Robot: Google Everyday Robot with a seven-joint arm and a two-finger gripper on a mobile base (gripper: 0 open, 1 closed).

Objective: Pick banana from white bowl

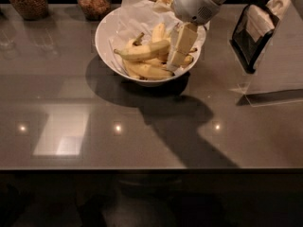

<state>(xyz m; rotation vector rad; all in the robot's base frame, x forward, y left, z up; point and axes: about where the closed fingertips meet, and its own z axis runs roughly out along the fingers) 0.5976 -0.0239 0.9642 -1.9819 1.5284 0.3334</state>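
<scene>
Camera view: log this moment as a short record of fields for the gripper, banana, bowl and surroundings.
white bowl: on the counter, paper-lined, holding several bananas
banana: lying across the bunch, dark tip pointing left, not lifted
gripper: over the bowl's right side, still above the bananas' right ends
jars: three, behind the bowl, brown contents
stand: dark, tilted, right of the bowl
</scene>
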